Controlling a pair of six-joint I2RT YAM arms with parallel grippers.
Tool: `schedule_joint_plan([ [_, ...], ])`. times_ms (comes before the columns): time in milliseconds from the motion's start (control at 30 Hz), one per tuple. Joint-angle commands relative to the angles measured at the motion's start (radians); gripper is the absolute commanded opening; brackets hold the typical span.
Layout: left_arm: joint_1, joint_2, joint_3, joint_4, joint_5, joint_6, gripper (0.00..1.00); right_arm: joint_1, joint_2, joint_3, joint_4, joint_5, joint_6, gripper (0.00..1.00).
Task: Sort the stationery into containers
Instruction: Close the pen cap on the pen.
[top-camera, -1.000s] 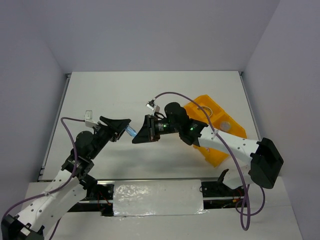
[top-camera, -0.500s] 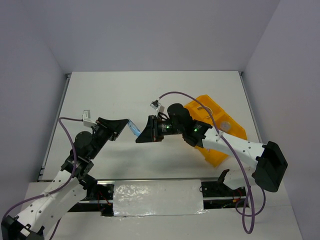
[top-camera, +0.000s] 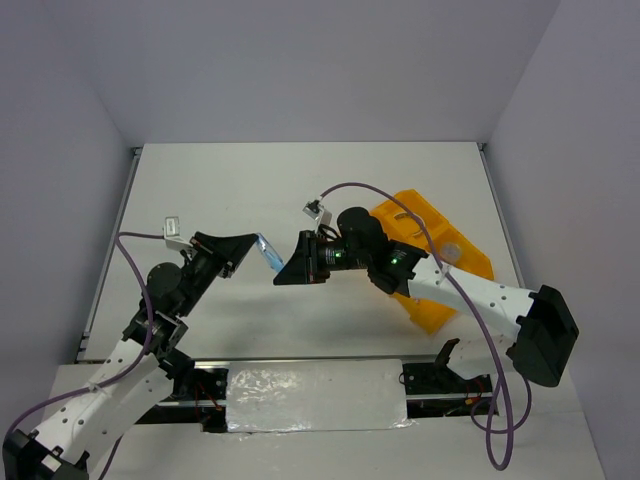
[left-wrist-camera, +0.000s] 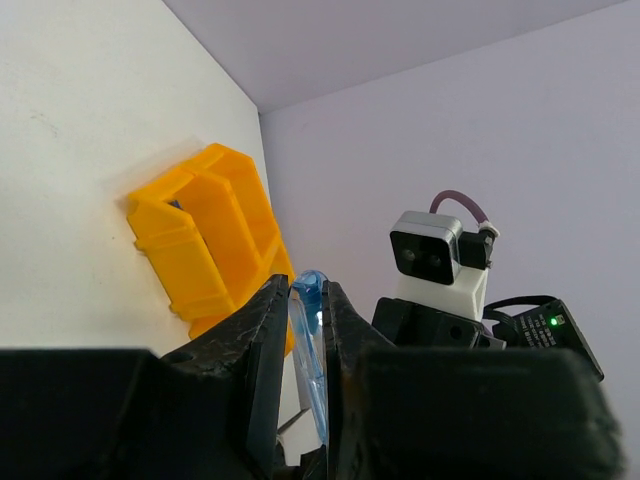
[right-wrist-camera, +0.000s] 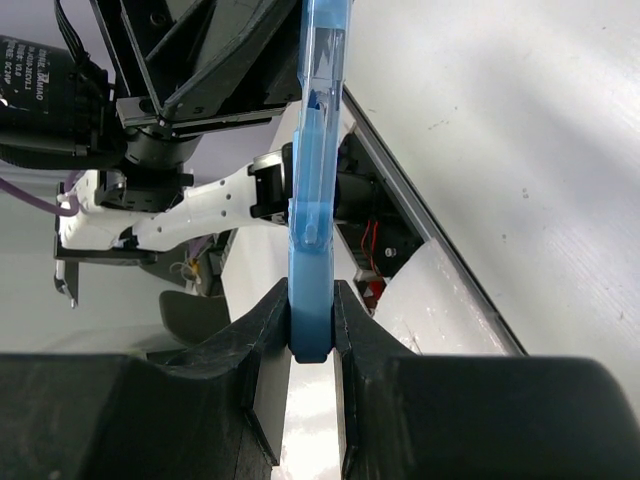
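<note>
A blue pen-like piece (top-camera: 268, 251) hangs in the air between my two grippers. My left gripper (top-camera: 257, 243) is shut on its clear blue end; the left wrist view shows the pen (left-wrist-camera: 310, 350) pinched between the jaws (left-wrist-camera: 305, 292). My right gripper (top-camera: 283, 271) is shut on the opaque blue end (right-wrist-camera: 312, 330), seen between its jaws (right-wrist-camera: 312, 305). The orange-yellow divided tray (top-camera: 417, 215) lies right of the arms, partly behind the right arm, and also shows in the left wrist view (left-wrist-camera: 205, 240). A greyish clear cup (top-camera: 452, 250) sits in it. The tape ring shows in the tray; the pink pieces and bottle are out of view.
The right arm's forearm and purple cable (top-camera: 420, 232) cross over the tray. White table edge and grey walls enclose the workspace. A foil-covered strip (top-camera: 315, 395) lies at the near edge between the arm bases.
The pen and both grippers have stayed nearly in place. The left gripper has turned a little, and it has closed on the pen, which the right gripper already held.
</note>
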Motion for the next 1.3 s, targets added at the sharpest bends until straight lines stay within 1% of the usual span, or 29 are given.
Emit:
schedule_joint_plan([
  [0,-0.003,0.001,0.024,0.079,0.055,0.030,0.06,0.004,-0.027,0.016,0.027,0.020,-0.029,0.00],
  [67,-0.003,0.009,0.019,0.093,0.066,0.025,0.03,0.004,-0.016,0.031,0.021,0.032,-0.032,0.00],
  [200,-0.003,0.021,-0.002,0.137,0.081,0.015,0.00,0.003,0.010,0.068,0.041,0.048,-0.026,0.00],
  [433,-0.003,0.023,-0.018,0.179,0.130,0.028,0.00,-0.005,0.119,0.223,0.034,0.078,-0.054,0.00],
  [600,-0.003,-0.005,-0.042,0.170,0.160,0.053,0.00,-0.042,0.214,0.304,0.135,0.043,-0.036,0.00],
  [667,-0.005,-0.023,-0.062,0.183,0.175,0.071,0.00,-0.063,0.287,0.387,0.155,0.019,-0.029,0.00],
  [700,-0.005,-0.026,-0.068,0.186,0.184,0.090,0.00,-0.083,0.341,0.468,0.126,-0.004,-0.029,0.00],
  [733,-0.005,-0.031,-0.067,0.173,0.190,0.102,0.00,-0.091,0.363,0.503,0.116,-0.012,-0.031,0.00],
  [800,-0.006,-0.054,-0.058,0.107,0.190,0.125,0.00,-0.102,0.404,0.576,0.084,-0.017,-0.035,0.00],
  [833,-0.006,-0.065,-0.062,0.096,0.193,0.148,0.00,-0.108,0.436,0.644,0.052,-0.012,-0.051,0.00],
  [900,-0.006,-0.105,-0.068,0.044,0.180,0.168,0.00,-0.108,0.456,0.704,0.015,0.009,-0.061,0.00],
  [1000,-0.008,-0.166,-0.077,-0.004,0.154,0.200,0.00,-0.111,0.455,0.686,0.058,0.014,-0.045,0.00],
  [1067,-0.006,-0.186,-0.085,0.007,0.161,0.212,0.00,-0.117,0.461,0.692,0.075,-0.007,-0.042,0.00],
  [1167,-0.006,-0.185,-0.071,-0.008,0.170,0.228,0.00,-0.117,0.453,0.676,0.086,-0.021,-0.064,0.00],
  [1267,-0.006,-0.194,0.000,-0.117,0.131,0.255,0.00,-0.126,0.383,0.563,0.086,0.008,-0.117,0.00],
])
